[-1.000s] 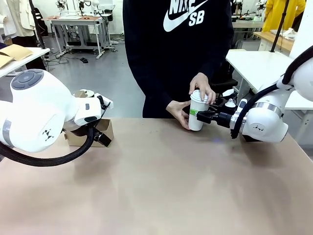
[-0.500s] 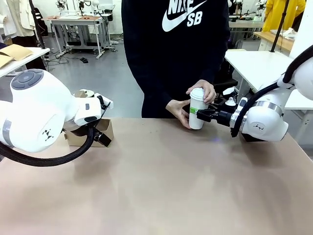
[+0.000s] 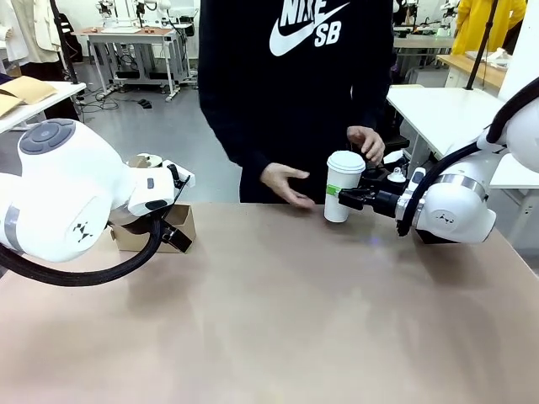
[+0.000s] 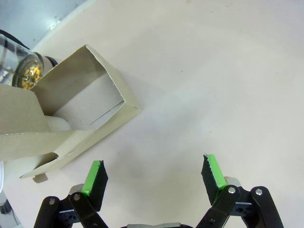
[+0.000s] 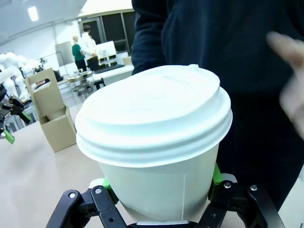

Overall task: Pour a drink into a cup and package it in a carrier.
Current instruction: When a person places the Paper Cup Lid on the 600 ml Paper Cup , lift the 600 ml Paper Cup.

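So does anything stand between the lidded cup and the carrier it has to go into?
Nothing lies on the table between them. The person's hand hovers just beside the cup on the carrier side, and the open left gripper hangs close by the carrier.

- The cup (image 3: 340,189), white paper with a white lid, stood upright right of centre in the front view.
- The carrier (image 5: 57,133), brown cardboard, sat middle left, handle upright.

The left pincer (image 4: 154,166) hangs above the pale worktop (image 4: 218,71), jaws spread wide, nothing between the green pads (image 4: 91,180). The cardboard carrier (image 4: 80,102) lies upper left, one well open.
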